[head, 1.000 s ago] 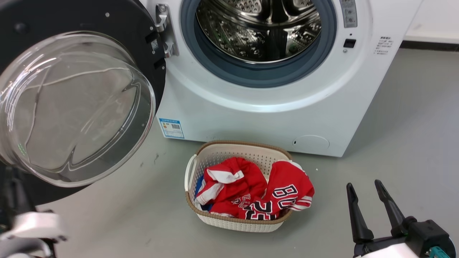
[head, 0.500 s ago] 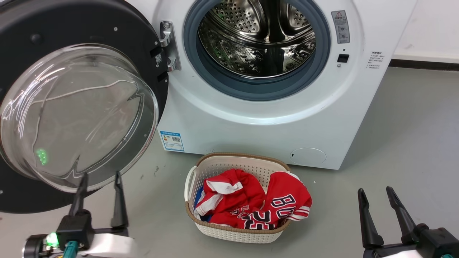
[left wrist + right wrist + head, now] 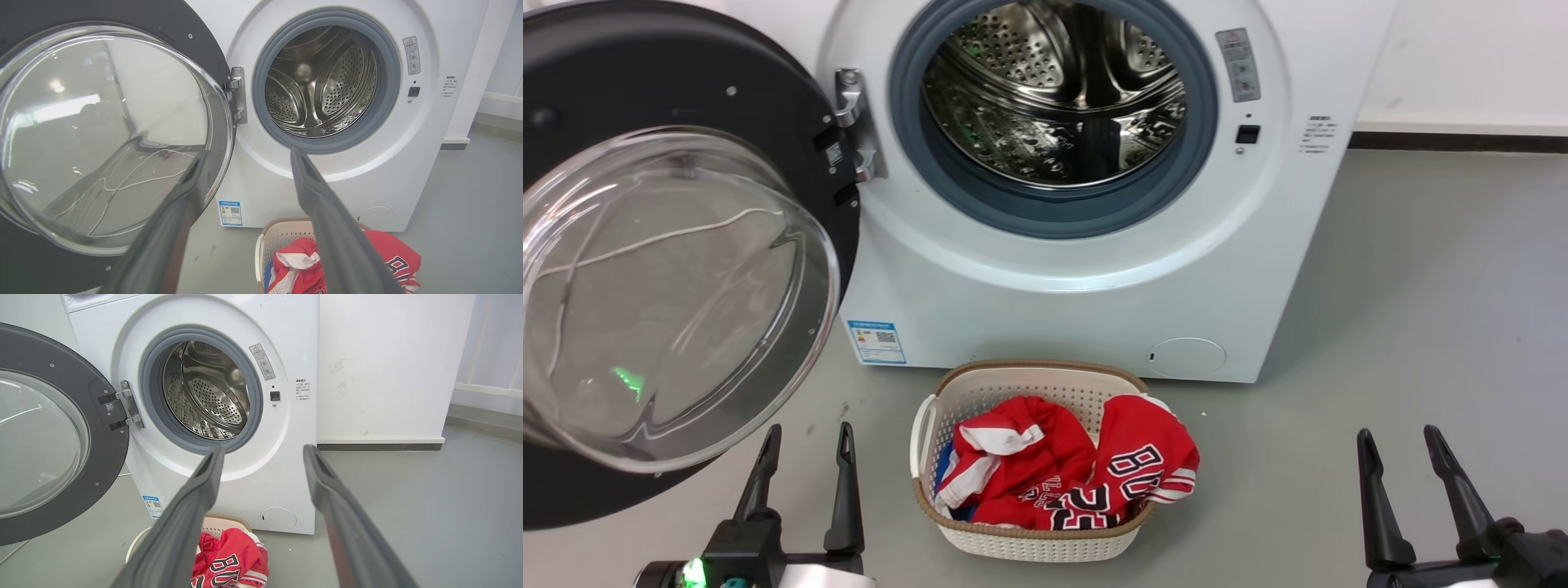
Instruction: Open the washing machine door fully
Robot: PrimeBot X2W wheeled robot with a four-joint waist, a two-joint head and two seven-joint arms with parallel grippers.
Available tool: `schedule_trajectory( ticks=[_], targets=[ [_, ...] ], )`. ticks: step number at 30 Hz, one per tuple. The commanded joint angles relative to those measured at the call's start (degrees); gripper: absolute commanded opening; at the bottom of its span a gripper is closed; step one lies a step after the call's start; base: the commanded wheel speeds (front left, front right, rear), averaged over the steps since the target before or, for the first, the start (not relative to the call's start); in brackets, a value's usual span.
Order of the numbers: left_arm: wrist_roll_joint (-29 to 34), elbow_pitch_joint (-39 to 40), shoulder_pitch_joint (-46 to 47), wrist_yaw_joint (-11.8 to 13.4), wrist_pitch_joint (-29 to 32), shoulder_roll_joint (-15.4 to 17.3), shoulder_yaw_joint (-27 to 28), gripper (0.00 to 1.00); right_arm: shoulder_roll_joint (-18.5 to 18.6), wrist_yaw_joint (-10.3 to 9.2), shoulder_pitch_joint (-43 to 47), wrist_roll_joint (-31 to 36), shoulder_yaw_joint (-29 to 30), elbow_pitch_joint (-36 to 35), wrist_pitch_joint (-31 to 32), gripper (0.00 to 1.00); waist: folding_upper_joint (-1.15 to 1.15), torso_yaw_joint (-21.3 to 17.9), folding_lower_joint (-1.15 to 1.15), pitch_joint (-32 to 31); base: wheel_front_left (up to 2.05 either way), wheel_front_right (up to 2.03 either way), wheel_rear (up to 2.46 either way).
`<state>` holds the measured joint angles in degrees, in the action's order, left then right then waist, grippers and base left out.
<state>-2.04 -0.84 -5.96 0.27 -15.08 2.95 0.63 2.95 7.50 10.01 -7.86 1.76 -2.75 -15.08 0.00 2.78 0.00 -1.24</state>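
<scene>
Washing machine door (image 3: 670, 286): glossy black ring around a bulging clear glass bowl. It hangs swung wide at 9 o'clock of the perforated steel drum (image 3: 1054, 98), its left edge cut off.
Left claw (image 3: 809, 429): released, fingers upright, at 6 o'clock of the door.
Right claw (image 3: 1398, 431): released, upright, at 3 o'clock of the cream basket (image 3: 1029, 367).
Red jerseys (image 3: 1062, 465): lettering partly hidden by folds.

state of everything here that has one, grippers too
glossy black round washing machine door with glass bowl: swung wide open
perforated steel drum: looks empty
cream plastic basket: holding red clothes
small round white flap: shut
left gripper: open, empty
right gripper: open, empty
</scene>
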Motion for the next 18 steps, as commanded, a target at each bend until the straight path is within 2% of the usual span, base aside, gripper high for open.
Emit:
schedule_trajectory(
  ticks=[1, 18],
  targets=[
    [-0.14, 0.27, -0.72, 0.26, -0.13, -0.06, 0.07, 1.00, -0.15, -0.01, 0.83, 0.23, 0.09, -0.34, -0.12, 1.00, 0.00, -0.54, 0.00, -0.17, 0.00, 0.00, 0.00],
    [-0.82, -0.37, -2.84, 1.19, -0.13, -0.08, -1.22, 1.00, -0.15, -0.01, 2.33, 0.69, 1.01, -2.09, -0.12, 1.00, 0.00, -2.96, 0.00, -1.50, 0.00, 0.00, 0.00]
  ],
)
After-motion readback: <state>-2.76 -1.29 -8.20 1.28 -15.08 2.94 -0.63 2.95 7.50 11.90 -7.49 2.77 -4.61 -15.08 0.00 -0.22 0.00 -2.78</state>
